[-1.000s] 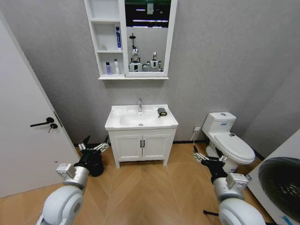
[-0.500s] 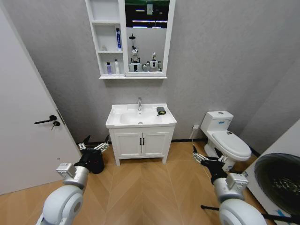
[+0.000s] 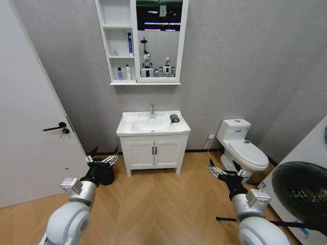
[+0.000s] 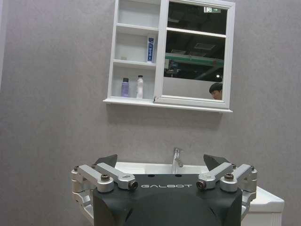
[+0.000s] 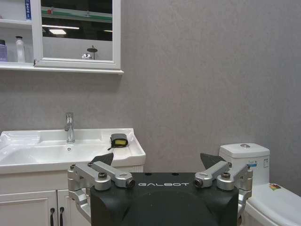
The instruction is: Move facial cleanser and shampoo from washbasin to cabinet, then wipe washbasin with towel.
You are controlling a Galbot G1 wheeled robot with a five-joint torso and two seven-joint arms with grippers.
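Note:
The white washbasin (image 3: pixel 134 127) stands on its vanity against the far wall, also in the right wrist view (image 5: pixel 28 157). The dark towel (image 3: pixel 174 118) with a yellow patch lies on its right rim (image 5: pixel 119 140). Above hangs the cabinet (image 3: pixel 118 48) with its mirror. A purple bottle (image 4: pixel 124 87) and a white bottle (image 4: pixel 139 86) stand on the lowest shelf, a blue tube (image 4: pixel 150 49) one shelf up; which is the facial cleanser or shampoo I cannot tell. My left gripper (image 3: pixel 104 154) and right gripper (image 3: pixel 223 166) hang open and empty, low and well short of the vanity (image 4: pixel 161 162) (image 5: pixel 157 161).
A white door (image 3: pixel 30 138) with a black handle is on the left. A toilet (image 3: pixel 242 150) stands right of the vanity, and a washing machine (image 3: pixel 301 196) is at the near right. A black bin (image 3: pixel 106 176) sits left of the vanity. Wooden floor lies between.
The whole head view has shifted: the washbasin and cabinet look smaller and farther, so the camera has moved back. Both grippers hold the same open pose.

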